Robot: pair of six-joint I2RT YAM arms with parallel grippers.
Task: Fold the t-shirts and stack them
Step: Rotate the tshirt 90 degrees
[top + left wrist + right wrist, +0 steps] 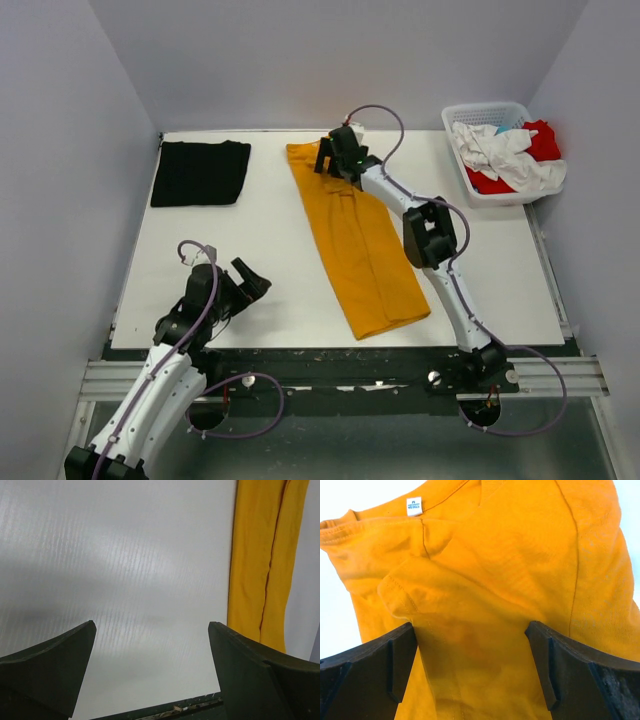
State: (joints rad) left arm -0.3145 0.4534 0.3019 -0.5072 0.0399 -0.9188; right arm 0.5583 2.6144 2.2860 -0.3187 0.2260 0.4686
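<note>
Two grippers are found with jaws parted, neither holding cloth. Nearest, the left gripper (250, 279) is held over bare table (270, 230), apparently clear of the work. The orange shirt (360, 240), already doubled lengthwise into a strip, is laid diagonally from the near edge to the far side. At its collar end the right gripper (336, 156) is poised just above the cloth, judged ready to pinch it for the crosswise fold. Far left, a black shirt (200, 172) is laid folded, well apart. Far right, white shirts (505, 152) and a red shirt (545, 138) are heaped in a basket (485, 108). Nothing is seen lying across the strip.
</note>
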